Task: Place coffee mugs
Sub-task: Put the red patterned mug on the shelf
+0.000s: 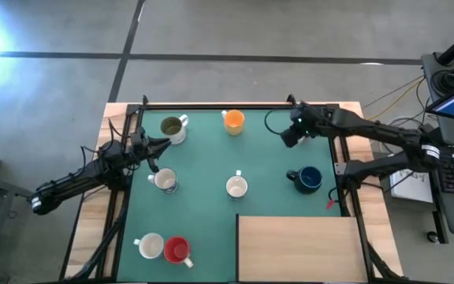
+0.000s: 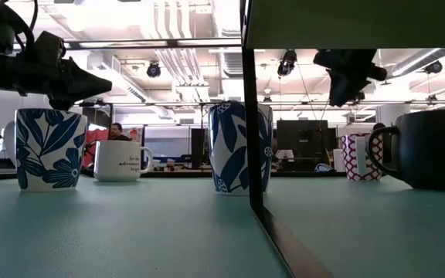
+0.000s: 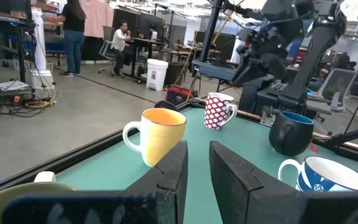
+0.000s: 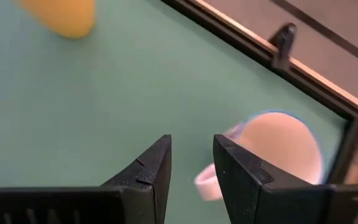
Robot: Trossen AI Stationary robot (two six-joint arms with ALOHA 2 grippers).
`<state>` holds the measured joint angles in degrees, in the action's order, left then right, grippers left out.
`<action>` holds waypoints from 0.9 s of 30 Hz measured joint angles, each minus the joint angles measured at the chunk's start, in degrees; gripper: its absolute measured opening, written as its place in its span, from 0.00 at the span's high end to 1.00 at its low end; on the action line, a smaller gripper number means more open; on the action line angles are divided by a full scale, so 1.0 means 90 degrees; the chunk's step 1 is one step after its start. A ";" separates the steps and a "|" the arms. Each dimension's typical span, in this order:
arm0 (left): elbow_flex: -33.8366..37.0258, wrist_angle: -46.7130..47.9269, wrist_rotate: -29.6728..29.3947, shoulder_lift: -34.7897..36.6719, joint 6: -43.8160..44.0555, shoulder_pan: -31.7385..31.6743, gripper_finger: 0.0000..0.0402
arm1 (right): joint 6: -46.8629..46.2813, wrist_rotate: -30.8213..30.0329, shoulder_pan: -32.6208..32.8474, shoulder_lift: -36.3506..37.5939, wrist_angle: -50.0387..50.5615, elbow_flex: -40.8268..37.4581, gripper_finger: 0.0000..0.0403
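Green mat covers the counter (image 1: 211, 189) in the high view, and eight mugs stand on it: the olive-inside mug (image 1: 173, 127) and the orange mug (image 1: 233, 121) near the far edge, two white mugs (image 1: 165, 181) (image 1: 236, 187) in the middle, the dark blue mug (image 1: 308, 179) at the right, a red-patterned mug mostly hidden under the right pincer, another white mug (image 1: 150, 246) and the red mug (image 1: 177, 250) side by side at the near edge. The left pincer (image 1: 158, 146) hangs between the olive-inside mug and a white mug. The right pincer (image 1: 291, 136) hangs between the orange and dark blue mugs.

Low view shows both pincers above the mugs, touching none.

Left wrist view: the fingers (image 3: 171, 171) are slightly apart and hold nothing.

Right wrist view: the fingers (image 4: 155, 163) stand slightly apart, empty, above the mat beside a pale mug (image 4: 278, 154)
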<state>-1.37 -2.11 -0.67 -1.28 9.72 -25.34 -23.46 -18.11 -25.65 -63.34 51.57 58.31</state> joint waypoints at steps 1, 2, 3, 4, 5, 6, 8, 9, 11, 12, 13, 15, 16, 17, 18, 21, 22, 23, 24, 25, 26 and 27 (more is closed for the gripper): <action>0.0000 0.0000 0.0002 0.0000 0.0000 0.0002 0.88 | 0.0016 0.0000 -0.0061 -0.0097 0.0139 0.0074 0.73; -0.0002 0.0000 0.0002 0.0000 0.0000 0.0002 0.88 | 0.0022 0.0003 -0.0119 -0.0197 0.0233 0.0132 0.73; 0.0000 0.0000 0.0000 0.0000 0.0000 0.0000 0.88 | 0.0022 0.0014 -0.0171 -0.0280 0.0301 0.0194 0.73; -0.0002 0.0000 0.0000 0.0000 0.0000 0.0002 0.88 | 0.0024 0.0061 -0.0212 -0.0351 0.0360 0.0246 0.73; -0.0002 -0.0002 0.0002 0.0000 0.0000 0.0002 0.88 | 0.0022 0.0168 -0.0251 -0.0417 0.0449 0.0304 0.73; 0.0000 -0.0001 0.0002 0.0000 0.0000 0.0002 0.88 | 0.0015 0.0340 -0.0290 -0.0494 0.0549 0.0345 0.73; -0.0001 0.0000 0.0002 0.0000 0.0000 0.0002 0.88 | 0.0009 0.0726 -0.0363 -0.0644 0.0738 0.0401 0.73; 0.0000 0.0000 0.0002 0.0000 0.0000 0.0001 0.88 | 0.0013 0.0904 -0.0386 -0.0718 0.0819 0.0422 0.73; 0.0000 0.0000 0.0002 0.0000 0.0000 0.0002 0.88 | 0.0007 0.1052 -0.0405 -0.0823 0.0935 0.0491 0.71; 0.0000 0.0000 0.0002 0.0000 0.0000 0.0002 0.88 | 0.0011 0.1046 -0.0408 -0.0863 0.0946 0.0516 0.70; 0.0000 -0.0002 0.0002 0.0000 0.0000 0.0002 0.88 | 0.0054 0.1019 -0.0415 -0.0907 0.0953 0.0524 0.69; 0.0000 0.0000 0.0002 0.0000 0.0000 0.0002 0.88 | 0.0095 0.1013 -0.0417 -0.1020 0.0969 0.0527 0.68; 0.0000 0.0000 0.0002 0.0000 0.0000 0.0002 0.88 | 0.0075 0.1013 -0.0417 -0.1072 0.0969 0.0529 0.67; -0.0001 0.0000 0.0002 0.0000 0.0000 0.0002 0.88 | 0.0056 0.1012 -0.0419 -0.1116 0.0982 0.0537 0.67; -0.0002 -0.0002 0.0002 0.0000 0.0000 0.0000 0.88 | 0.0053 0.1010 -0.0425 -0.1159 0.1003 0.0548 0.67; 0.0000 0.0000 0.0002 0.0000 0.0000 0.0000 0.88 | 0.0043 0.1006 -0.0483 -0.1301 0.1029 0.0529 0.67; 0.0000 -0.0001 0.0002 0.0000 0.0000 0.0000 0.88 | -0.0013 0.1005 -0.0497 -0.1355 0.1073 0.0516 0.68; 0.0000 0.0000 0.0002 0.0000 0.0000 0.0000 0.88 | -0.0110 0.0997 -0.0513 -0.1414 0.1119 0.0512 0.69; 0.0000 0.0000 0.0002 0.0000 0.0000 0.0002 0.88 | -0.0154 0.0981 -0.0530 -0.1456 0.1134 0.0512 0.69; 0.0000 0.0000 0.0003 0.0000 0.0000 0.0002 0.88 | -0.0215 0.0962 -0.0539 -0.1497 0.1164 0.0526 0.70; 0.0000 0.0000 0.0002 0.0000 0.0000 0.0001 0.88 | -0.0245 0.0924 -0.0536 -0.1542 0.1245 0.0562 0.70; 0.0000 0.0000 0.0002 0.0000 0.0000 0.0002 0.88 | -0.0250 0.0864 -0.0535 -0.1579 0.1307 0.0606 0.71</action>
<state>-1.37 -2.11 -0.64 -1.28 9.72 -25.32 -25.71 -10.33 -30.46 -77.55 63.33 63.76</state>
